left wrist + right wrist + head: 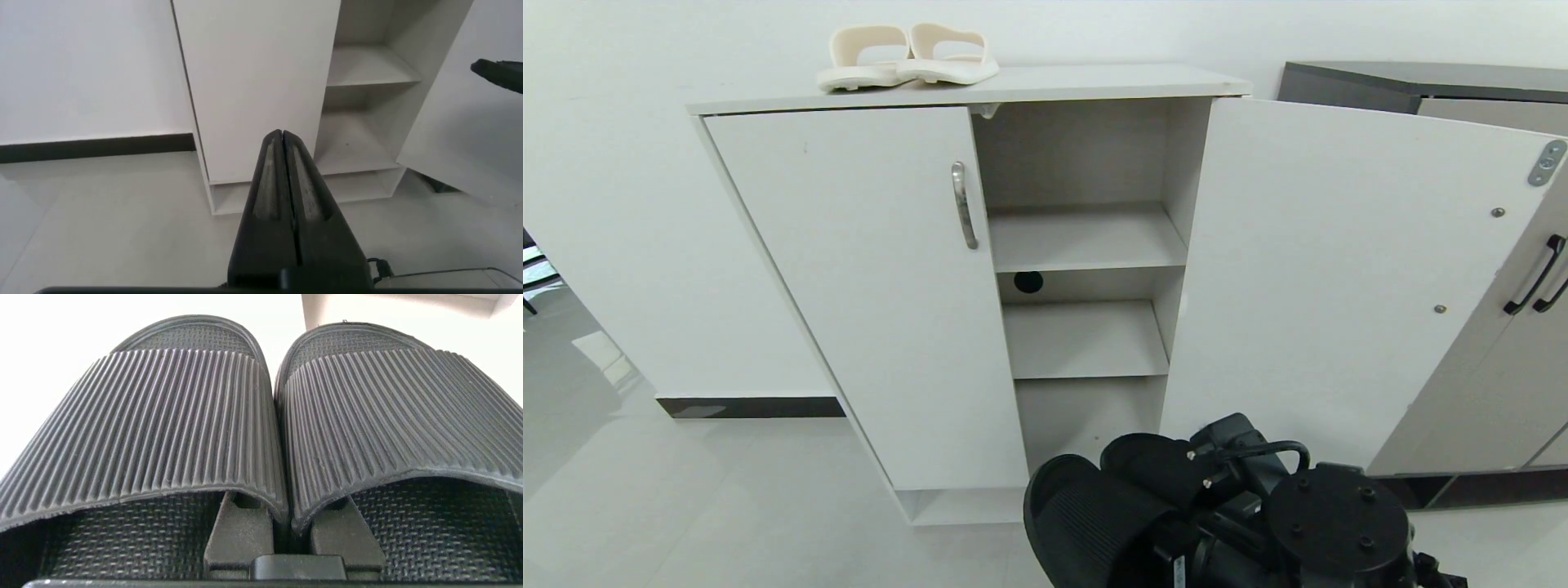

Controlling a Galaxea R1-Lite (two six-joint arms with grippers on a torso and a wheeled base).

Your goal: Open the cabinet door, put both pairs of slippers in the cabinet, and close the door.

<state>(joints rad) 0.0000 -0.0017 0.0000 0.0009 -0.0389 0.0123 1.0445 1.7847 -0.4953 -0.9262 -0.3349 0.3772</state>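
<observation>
Right wrist view, item one: black slippers [196, 416], one pair, ribbed straps side by side. The right gripper [292, 536] has one finger inside each slipper and pinches their inner walls together.

Item two: left gripper [282, 196], fingers pressed flat against each other and holding nothing. It hangs low over the floor, facing the cabinet's base.

Item three: cabinet [1094, 80], white, against the wall.
- The right door [1339, 278] is swung wide open.
- The left door [849, 286] is closed, with a metal handle [964, 204] at its inner edge.
- The shelves [1086, 237] in the open half are bare.
- In the head view the held black pair sits low, just in front of the open compartment and outside it.

Item four: cream slippers [907, 55], one pair, resting on the cabinet top toward its left end, well apart from both grippers.

Status, as judged:
- Done: the door is open.
- In progress: the black pair is in hand but not yet shelved.
- Remaining: the cream pair is not yet collected.
- Remaining: the door is to be closed last.
</observation>
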